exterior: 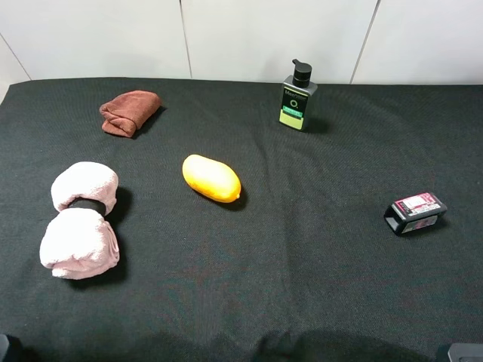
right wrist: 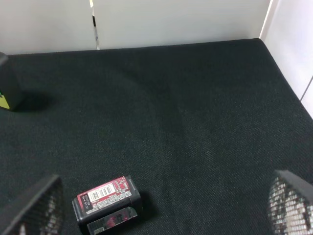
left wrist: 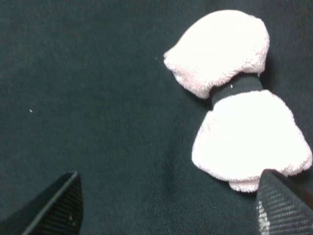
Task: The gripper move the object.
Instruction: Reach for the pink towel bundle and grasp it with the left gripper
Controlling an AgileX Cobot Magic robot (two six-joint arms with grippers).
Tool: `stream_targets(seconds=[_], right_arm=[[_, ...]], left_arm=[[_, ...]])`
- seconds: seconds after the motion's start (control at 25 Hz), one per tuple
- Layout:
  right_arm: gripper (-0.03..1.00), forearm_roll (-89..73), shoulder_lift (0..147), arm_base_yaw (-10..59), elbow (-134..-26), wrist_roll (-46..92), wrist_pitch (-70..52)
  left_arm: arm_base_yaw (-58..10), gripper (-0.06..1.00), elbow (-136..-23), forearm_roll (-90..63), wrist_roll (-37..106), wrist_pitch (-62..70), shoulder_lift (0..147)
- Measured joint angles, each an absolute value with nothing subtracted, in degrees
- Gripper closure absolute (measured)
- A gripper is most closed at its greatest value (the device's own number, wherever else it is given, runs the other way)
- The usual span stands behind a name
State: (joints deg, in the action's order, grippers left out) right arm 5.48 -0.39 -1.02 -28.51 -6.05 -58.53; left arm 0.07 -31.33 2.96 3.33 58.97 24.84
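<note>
Pink towel (exterior: 79,220) – rolled, black band round middle – lies on left side of black desk (exterior: 302,294). Brown cloth (exterior: 130,111) well apart behind it, yellow fruit (exterior: 211,178) to its right. Left pincer (left wrist: 168,205) spread wide, holding nothing. Towel ahead of it, off toward one finger (left wrist: 286,208), not between the two – no contact there. Right pincer (right wrist: 164,210) spread too, empty, with small black-red box (right wrist: 107,203) ahead, nearer one finger. Pump bottle (exterior: 298,98) upright near far edge.

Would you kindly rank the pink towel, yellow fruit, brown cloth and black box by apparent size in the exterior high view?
1. pink towel
2. yellow fruit and brown cloth, too alike to rank
3. black box
</note>
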Motion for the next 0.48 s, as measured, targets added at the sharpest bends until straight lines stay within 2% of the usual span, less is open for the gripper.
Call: stream_targets(seconds=[0.48], right_arm=[[0.34, 5.48, -0.39, -1.02, -28.51, -6.05, -58.53]], left_arm=[[0.07, 0.18, -38.68, 1.01, -4.73, 55.59, 42.74]])
